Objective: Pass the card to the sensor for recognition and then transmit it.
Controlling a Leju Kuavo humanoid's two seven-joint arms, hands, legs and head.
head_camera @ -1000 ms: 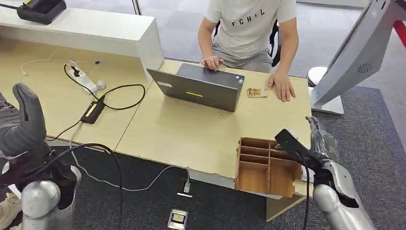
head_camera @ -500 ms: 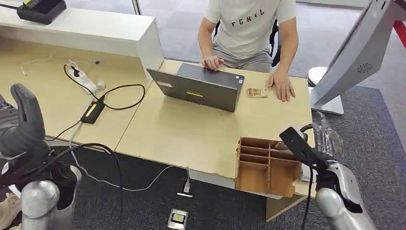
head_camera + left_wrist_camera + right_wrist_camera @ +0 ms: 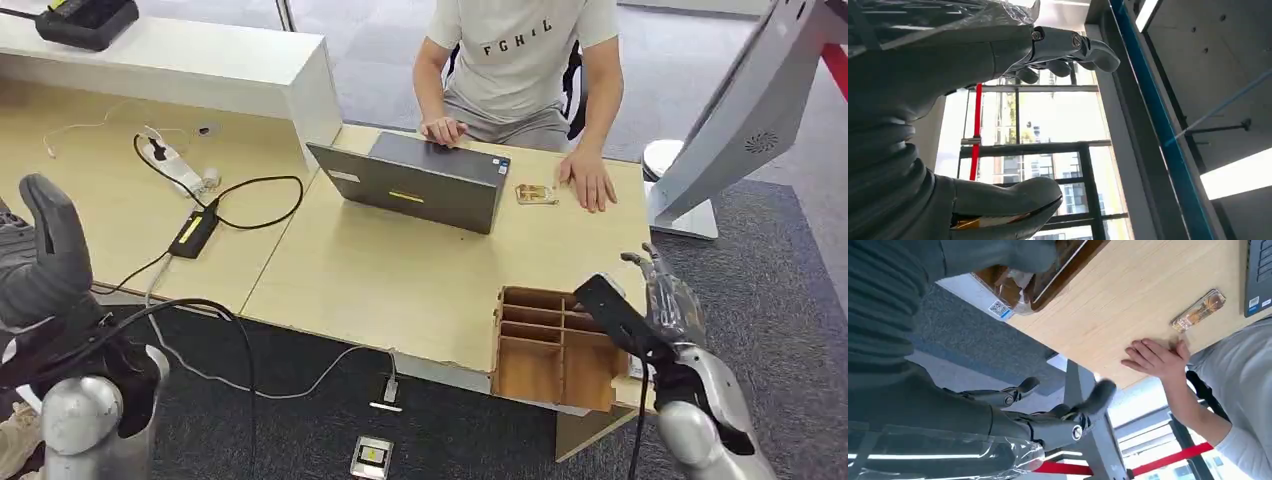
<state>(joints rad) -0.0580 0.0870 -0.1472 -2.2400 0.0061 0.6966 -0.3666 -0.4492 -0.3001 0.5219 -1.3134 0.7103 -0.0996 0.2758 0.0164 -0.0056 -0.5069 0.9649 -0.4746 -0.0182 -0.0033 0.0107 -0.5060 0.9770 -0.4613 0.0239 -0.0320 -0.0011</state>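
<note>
the bench (image 3: 400, 280) is the largest thing, pale wood, running across the head view with a white raised shelf (image 3: 200, 60) at its far left. a person (image 3: 520, 70) in a light shirt sits at the far side, one hand at the laptop (image 3: 420, 185), the other hand (image 3: 590, 180) flat on the bench. at far right a big white slanted stand (image 3: 740, 120) rises from the carpet. the laptop is grey, open, its lid back toward the robot. a wooden box (image 3: 550, 350) with compartments sits at the near right edge of the bench. a black cable (image 3: 250, 200) loops on the left part of the bench, running to a black adapter (image 3: 192, 232), with a white power strip (image 3: 175, 165) beyond it. the card (image 3: 536, 194) lies flat on the bench between the laptop and the person's flat hand, just beside that hand; in the right wrist view the card (image 3: 1198, 310) shows close to the person's fingers.

the right hand (image 3: 660, 300) hangs just beside the right side of the box, fingers spread apart, holding nothing; the right wrist view shows the same hand (image 3: 1048, 410) wide and empty. the left hand (image 3: 50, 260) is raised at the near left, off the bench, fingers pointing up; in the left wrist view the left hand (image 3: 1013, 115) has thumb and fingers well apart with nothing between them.
</note>
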